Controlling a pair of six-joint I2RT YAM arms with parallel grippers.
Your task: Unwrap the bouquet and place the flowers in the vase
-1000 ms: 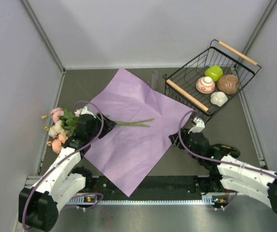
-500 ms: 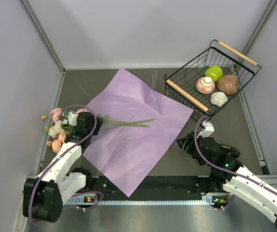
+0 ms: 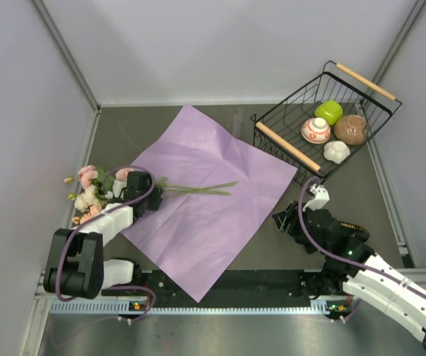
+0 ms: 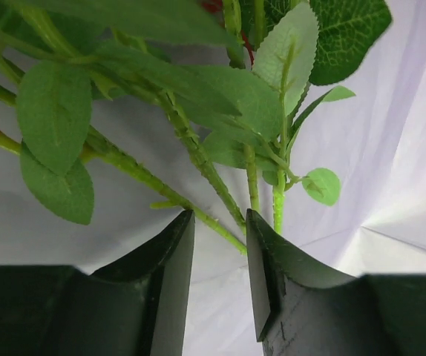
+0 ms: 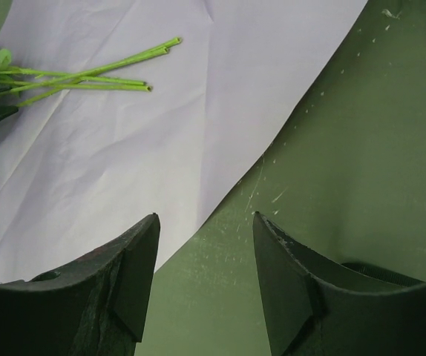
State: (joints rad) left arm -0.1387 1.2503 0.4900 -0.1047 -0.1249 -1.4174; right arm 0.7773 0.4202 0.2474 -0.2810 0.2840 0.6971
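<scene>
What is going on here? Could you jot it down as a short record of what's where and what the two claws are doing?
Paper: lilac sheet, spread flat on the table
Flowers: lying across the sheet's left edge, stems pointing right
Vase: clear, upright, no flowers in it, past the sheet's far corner, beside the wire basket
Left gripper: jaws slightly apart, stems right at its fingertips, not clamped
Right gripper: open, holding nothing, by the sheet's right edge
Task status: bouquet unwrapped; flowers not yet in the vase

wire basket [image 3: 287, 146] | inside: green object [image 3: 329, 111]; patterned bowl [image 3: 315, 130]; brown pot [image 3: 349, 129]; white object [image 3: 336, 151]
</scene>
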